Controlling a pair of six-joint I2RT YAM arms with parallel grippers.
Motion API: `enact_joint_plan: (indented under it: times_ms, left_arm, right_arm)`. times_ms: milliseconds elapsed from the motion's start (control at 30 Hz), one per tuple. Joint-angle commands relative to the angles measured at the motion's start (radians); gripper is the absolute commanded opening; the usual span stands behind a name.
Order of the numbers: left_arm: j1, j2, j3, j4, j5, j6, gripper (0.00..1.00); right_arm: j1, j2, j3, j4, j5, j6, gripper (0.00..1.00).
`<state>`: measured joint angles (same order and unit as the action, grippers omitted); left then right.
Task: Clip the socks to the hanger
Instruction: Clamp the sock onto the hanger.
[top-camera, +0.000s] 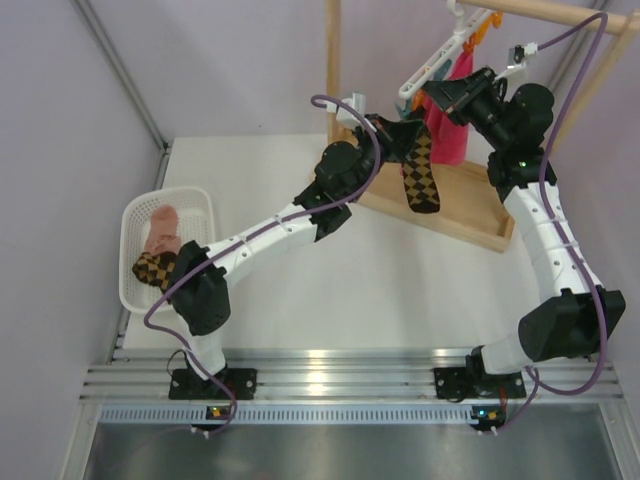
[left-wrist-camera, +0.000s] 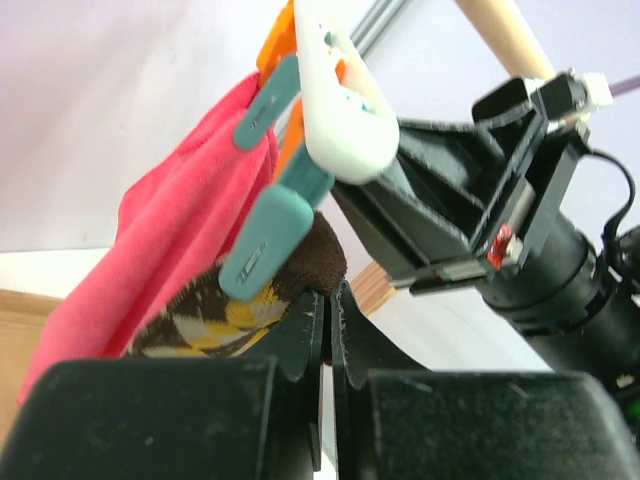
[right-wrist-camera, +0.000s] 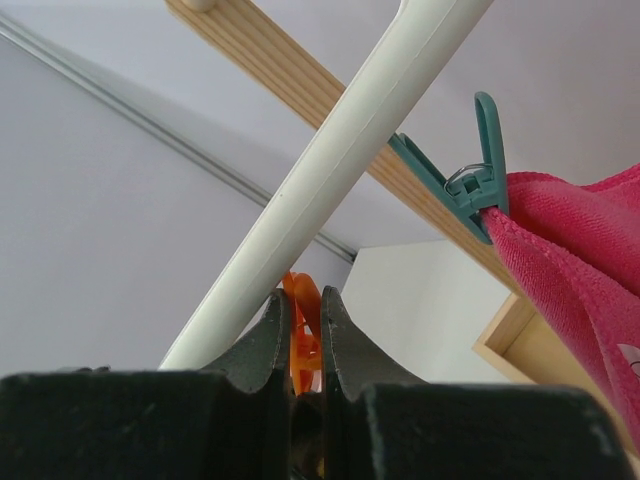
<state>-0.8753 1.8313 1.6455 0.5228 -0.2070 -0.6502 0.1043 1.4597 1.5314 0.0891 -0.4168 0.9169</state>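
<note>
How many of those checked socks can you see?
2. One sock hangs from the left gripper by the hanger; the other sock lies in the basket at the left. More could be hidden there.

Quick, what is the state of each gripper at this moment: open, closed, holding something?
Left gripper: closed, pinching the edge of the checked sock.
Right gripper: closed on an orange clip.

Two diamond-check socks (top-camera: 420, 178): one hangs at the left end effector (top-camera: 392, 128), the other sock (top-camera: 155, 268) lies far from it in the one basket (top-camera: 126, 250) with one peach-pink sock (top-camera: 162, 228). By the right end effector (top-camera: 440, 97): one hanger (top-camera: 445, 55), one pink cloth (top-camera: 452, 135), one wooden rack (top-camera: 333, 60), and one orange clip (right-wrist-camera: 303, 330) in its fingers.
</note>
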Motion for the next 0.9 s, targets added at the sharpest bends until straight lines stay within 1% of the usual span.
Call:
enact_joint_plan:
  times_ms: [0, 200, 333, 500, 700, 867]
  left_arm:
    - [0.015, 0.009, 0.062, 0.039, -0.011, -0.025, 0.0]
    - [0.019, 0.031, 0.112, -0.013, -0.002, -0.043, 0.0]
    - [0.019, 0.033, 0.111, -0.072, 0.006, -0.057, 0.0]
    - [0.018, 0.01, 0.066, -0.07, -0.009, -0.066, 0.0]
    - [0.018, 0.005, 0.059, -0.067, -0.042, -0.048, 0.0]
    - [0.019, 0.002, 0.054, -0.075, -0.06, -0.052, 0.0]
  right_arm:
    - [-0.003, -0.009, 0.013, 0.031, 0.107, -0.021, 0.0]
    - [-0.003, -0.013, 0.013, 0.035, 0.098, -0.042, 0.0]
    - [-0.005, -0.015, 0.01, 0.043, 0.093, -0.036, 0.0]
    - [-0.005, -0.013, 0.016, 0.031, 0.108, -0.03, 0.0]
    - [-0.005, -0.01, 0.042, -0.032, 0.145, -0.009, 0.0]
    - [-0.015, -0.009, 0.038, -0.049, 0.154, 0.03, 0.0]
